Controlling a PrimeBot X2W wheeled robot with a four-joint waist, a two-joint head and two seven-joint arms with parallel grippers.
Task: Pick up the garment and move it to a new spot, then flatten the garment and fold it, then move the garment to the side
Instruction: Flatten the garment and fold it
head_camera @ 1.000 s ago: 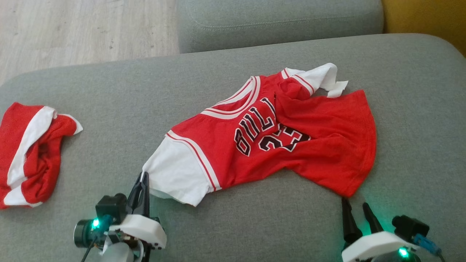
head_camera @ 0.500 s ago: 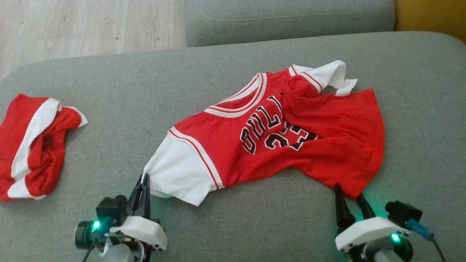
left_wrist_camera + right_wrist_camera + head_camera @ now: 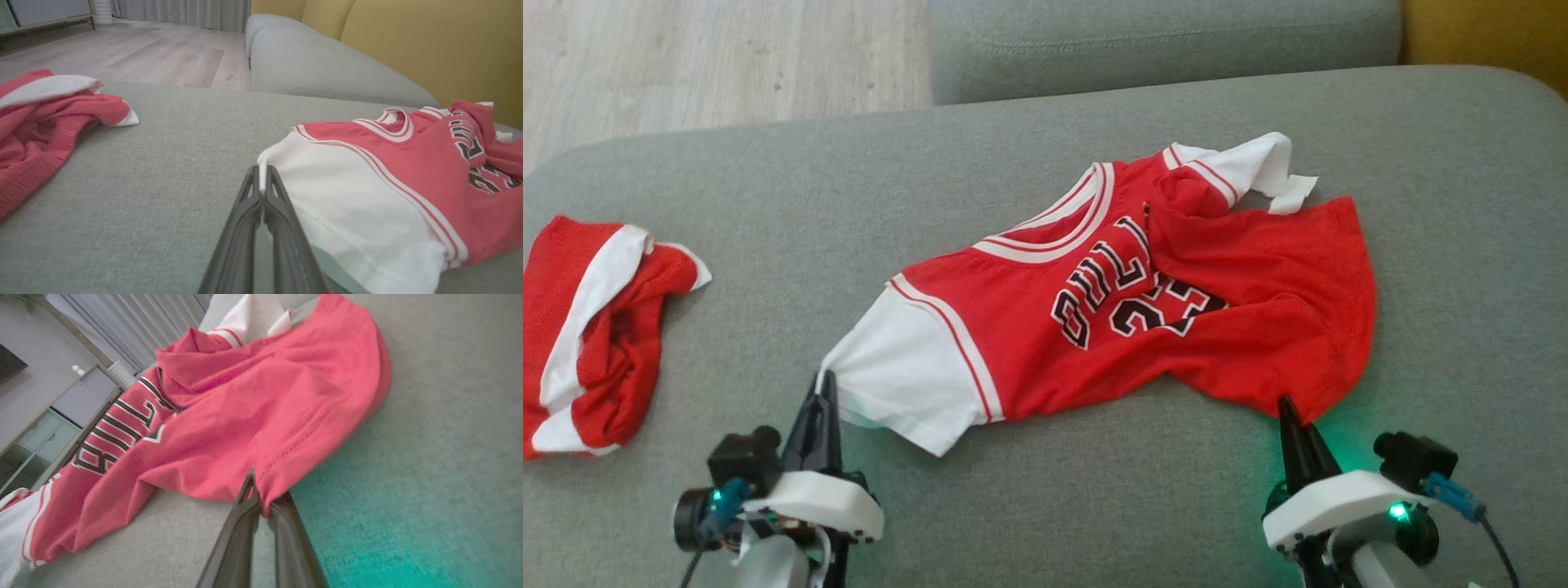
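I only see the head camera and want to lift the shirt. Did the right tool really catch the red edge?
Observer: Yes. The right wrist view shows the right tool shut on the jersey, its red hem pinched between the fingers.
Operator: And the left tool?
Observer: The left wrist view shows the left tool shut on the edge of the white sleeve.
Operator: What's far away, behind everything?
Observer: Grey curtains hang at the far end of the wood floor.
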